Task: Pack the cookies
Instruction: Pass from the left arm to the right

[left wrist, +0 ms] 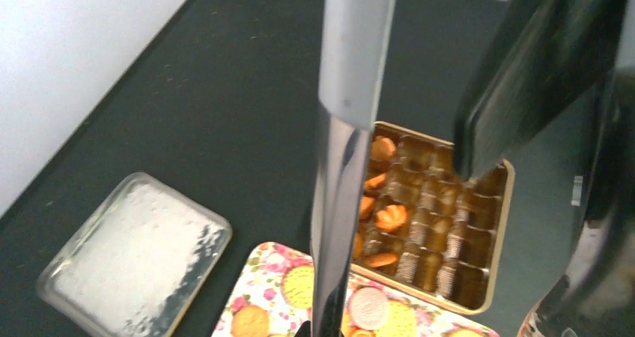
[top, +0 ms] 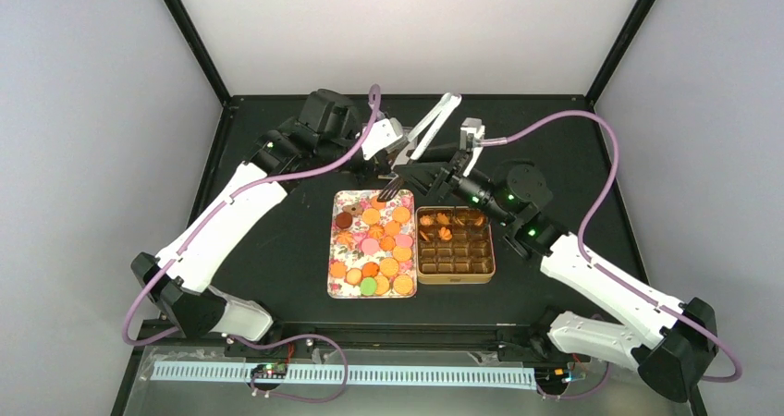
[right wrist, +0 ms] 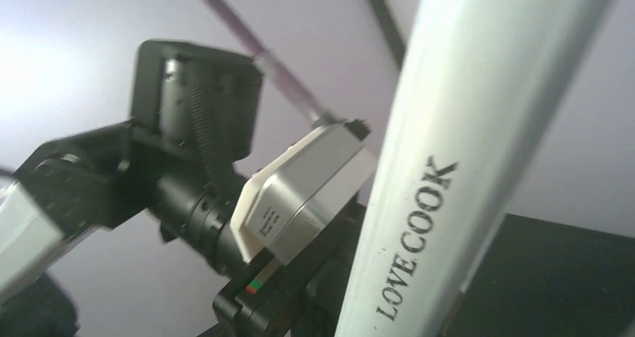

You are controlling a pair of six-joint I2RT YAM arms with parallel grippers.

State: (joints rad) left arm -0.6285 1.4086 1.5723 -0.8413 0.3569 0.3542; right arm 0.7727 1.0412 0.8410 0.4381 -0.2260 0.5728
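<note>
The cookies [top: 374, 245], mostly round and orange with a few pink, green and brown, lie on a floral tray [top: 333, 291]. A few orange cookies [top: 444, 220] sit in the back compartments of the brown tin [top: 493, 250] to its right. They also show in the left wrist view [left wrist: 391, 217]. Silver tongs [top: 427, 128] marked "LOVE COOK" [right wrist: 449, 165] slant down to the tray's back edge. My left gripper [top: 393, 157] and right gripper [top: 414, 169] meet at the tongs, and both look shut on them. The fingertips are hidden.
A clear flat lid with white frosting [left wrist: 131, 258] lies behind the floral tray [left wrist: 258, 277], hidden under my left arm in the top view. The black table has walls at the back and sides. A white ruler strip [top: 342, 374] lies along the near edge.
</note>
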